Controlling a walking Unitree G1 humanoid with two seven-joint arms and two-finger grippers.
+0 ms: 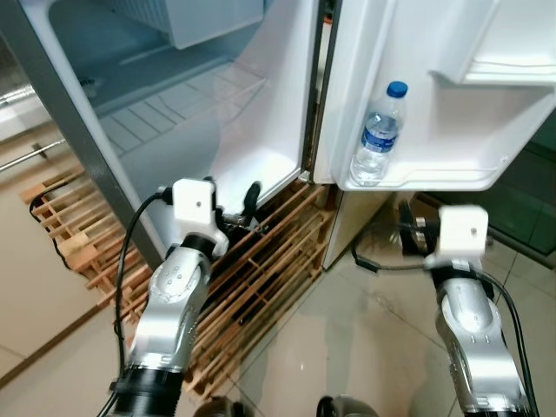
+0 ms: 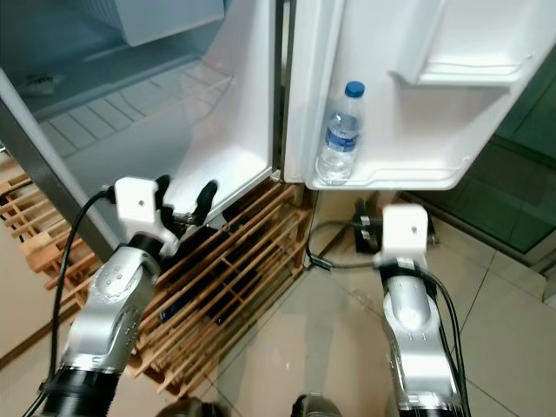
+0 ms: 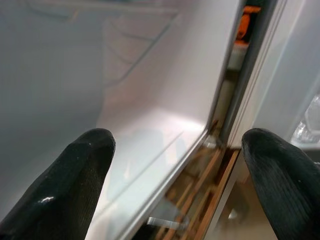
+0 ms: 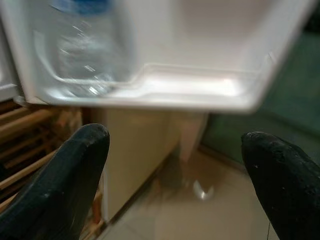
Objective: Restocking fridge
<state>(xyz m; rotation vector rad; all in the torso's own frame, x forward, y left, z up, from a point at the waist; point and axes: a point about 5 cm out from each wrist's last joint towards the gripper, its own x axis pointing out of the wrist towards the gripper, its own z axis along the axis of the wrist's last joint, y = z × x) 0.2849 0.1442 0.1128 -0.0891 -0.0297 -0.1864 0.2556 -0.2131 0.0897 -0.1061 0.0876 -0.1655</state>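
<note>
Left eye view, water bottle (image 1: pixel 379 135) in door shelf (image 1: pixel 469 180) corner

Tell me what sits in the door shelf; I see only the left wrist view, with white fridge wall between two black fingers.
Observer: One water bottle with a blue cap stands upright at the left end of the lowest door shelf.
Operator: Report the right gripper.
Observer: The right gripper is open and empty, below that shelf.
Operator: Say what lies under the fridge.
Observer: A wooden slatted pallet lies on the tiled floor, beneath the left gripper.
</note>
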